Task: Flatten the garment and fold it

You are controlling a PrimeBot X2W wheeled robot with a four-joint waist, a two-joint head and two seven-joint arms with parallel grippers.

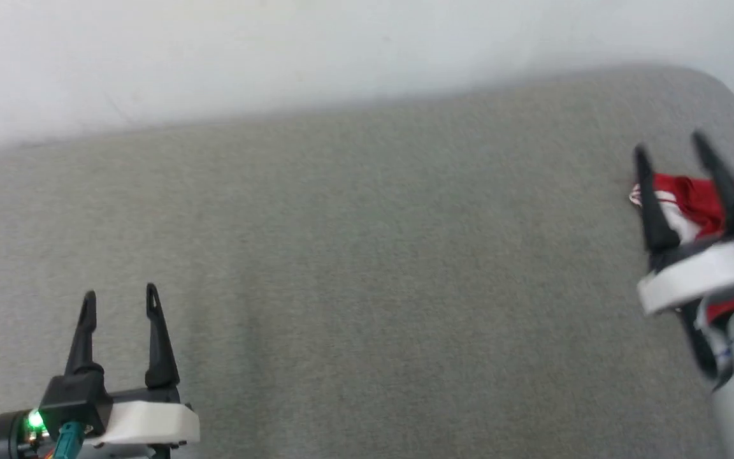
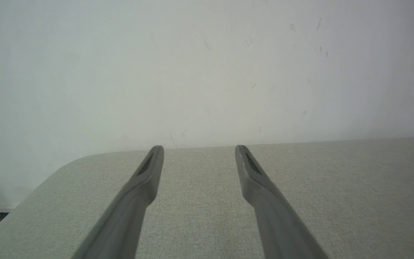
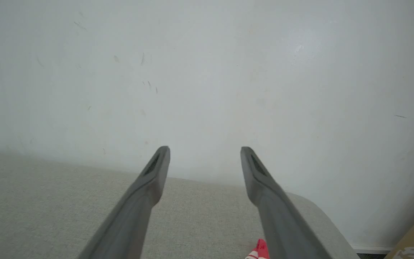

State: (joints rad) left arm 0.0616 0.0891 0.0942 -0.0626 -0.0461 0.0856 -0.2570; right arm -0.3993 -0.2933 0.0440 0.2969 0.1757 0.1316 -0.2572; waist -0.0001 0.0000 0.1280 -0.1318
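Both spread wide, holding nothing: left gripper (image 1: 120, 293) hovering near-left, right gripper (image 1: 669, 144) hovering far-right by red jersey tee (image 1: 692, 194), lying bunched at grey table (image 1: 367, 255) right edge. Flattening + folding not begun; all remaining.

Red garment (image 1: 698, 197) with white striped trim, grey woven table (image 1: 367, 268), white wall (image 1: 278, 51), dark end effector fingers (image 1: 160, 344)

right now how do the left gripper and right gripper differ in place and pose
The left gripper sits low over bare grey surface; the right gripper hangs over the garment. The left gripper's fingers point nearly straight up the head view; the right gripper's lean left. Both are open, holding nothing.
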